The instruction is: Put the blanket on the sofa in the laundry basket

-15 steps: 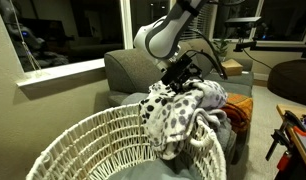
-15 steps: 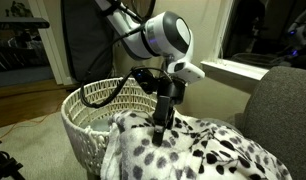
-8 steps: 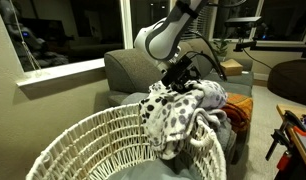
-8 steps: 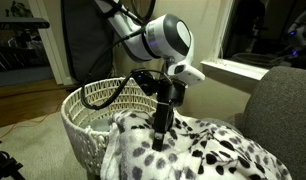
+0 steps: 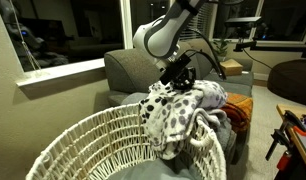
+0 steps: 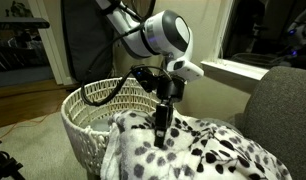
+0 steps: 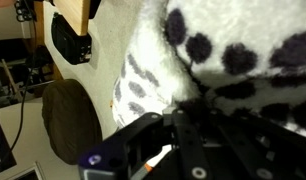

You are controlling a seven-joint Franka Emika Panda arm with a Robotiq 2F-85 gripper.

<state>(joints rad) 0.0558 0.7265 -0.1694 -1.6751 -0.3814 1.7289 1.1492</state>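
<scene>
Exterior views face each other: over the white woven-cord laundry basket (image 5: 93, 140) toward the grey fabric sofa (image 5: 126, 68), and back across the black-spotted white blanket (image 6: 208, 150); wrist view hugs it.

Home living room: grey sofa (image 5: 125, 68), woven laundry basket (image 5: 85, 146), pouffe (image 5: 293, 78).

blanket (image 6: 203, 150) on sofa (image 6: 288, 92), laundry basket (image 6: 81, 118) beside sofa

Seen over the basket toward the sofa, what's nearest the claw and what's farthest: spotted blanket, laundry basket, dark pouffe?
1. spotted blanket, touching the claw, just beneath it.
2. laundry basket, in the foreground, rim beside the blanket.
3. dark pouffe, far right, in the background.
</scene>
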